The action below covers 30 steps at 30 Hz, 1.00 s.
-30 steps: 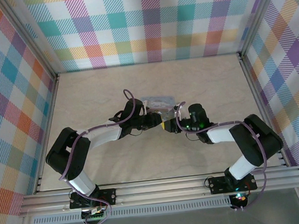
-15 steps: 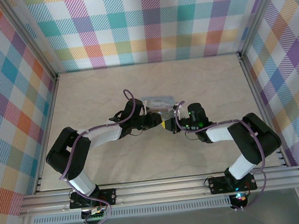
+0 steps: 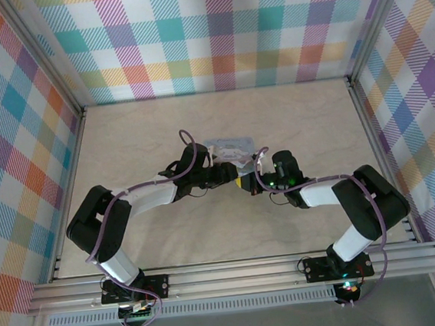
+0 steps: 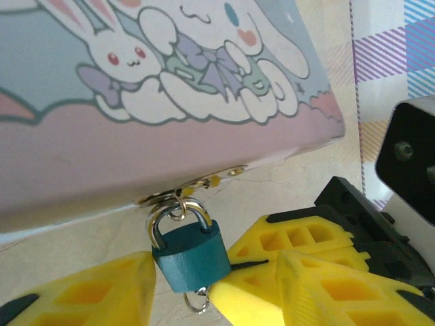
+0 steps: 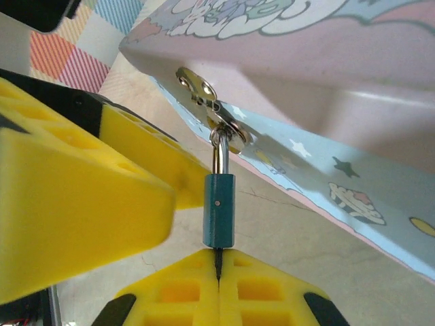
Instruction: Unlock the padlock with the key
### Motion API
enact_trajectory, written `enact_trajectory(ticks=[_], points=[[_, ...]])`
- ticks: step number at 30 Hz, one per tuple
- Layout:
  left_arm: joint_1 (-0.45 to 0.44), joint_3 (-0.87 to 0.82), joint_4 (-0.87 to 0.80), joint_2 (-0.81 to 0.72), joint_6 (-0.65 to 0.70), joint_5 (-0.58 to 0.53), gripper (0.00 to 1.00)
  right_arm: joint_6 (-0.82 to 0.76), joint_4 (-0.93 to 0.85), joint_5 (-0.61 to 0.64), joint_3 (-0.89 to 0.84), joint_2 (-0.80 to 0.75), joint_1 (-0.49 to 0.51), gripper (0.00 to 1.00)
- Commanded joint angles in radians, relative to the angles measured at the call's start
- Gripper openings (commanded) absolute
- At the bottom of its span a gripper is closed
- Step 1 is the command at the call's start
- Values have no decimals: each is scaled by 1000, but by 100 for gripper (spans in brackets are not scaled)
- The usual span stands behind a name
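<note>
The left arm (image 3: 140, 197) is seen reaching from its base to the middle of the table (image 3: 137, 132); the left gripper (image 3: 231, 177) is placed at the near edge of the light-blue tin (image 3: 230, 145).

In the left wrist view one yellow finger (image 4: 95, 292) of that gripper is laid against the left side of the padlock (image 4: 192, 252). Whether the body is clamped or merely flanked cannot be told, since the opposite finger cannot be separated from the other yellow pads crowded at the right.

The padlock is found hanging from the tin's metal hasp (image 4: 194, 185) at the lower front edge, well above the table. Its teal body is tilted, and both legs of the shackle (image 5: 219, 151) are seen entering the body, the loop being passed through the hasp ring; a small wire ring (image 4: 197, 302) is noted just below the body.

In the right wrist view the body is presented edge-on and upright; the key (image 5: 217, 261) is seen as a thin dark blade entering the padlock's base from below. The right gripper (image 5: 218, 275) is pressed together on the key, its pads meeting directly under the body; the right arm (image 3: 336, 194) is bent in from the right.
</note>
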Motion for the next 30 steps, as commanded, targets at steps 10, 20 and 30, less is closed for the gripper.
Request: enact_trajectory(ticks=[10,20,30], points=[[33,-67,-43,-142,-177,-91,63,59,-125,-6,63,-42,-6,0],[18,-228,79,-226,-468,-150,58,89,-289,-30,103,-37,-4,0],[-59,-313,167,-251,-698,-263,56,204,-368,-27,110,-52,5,0]])
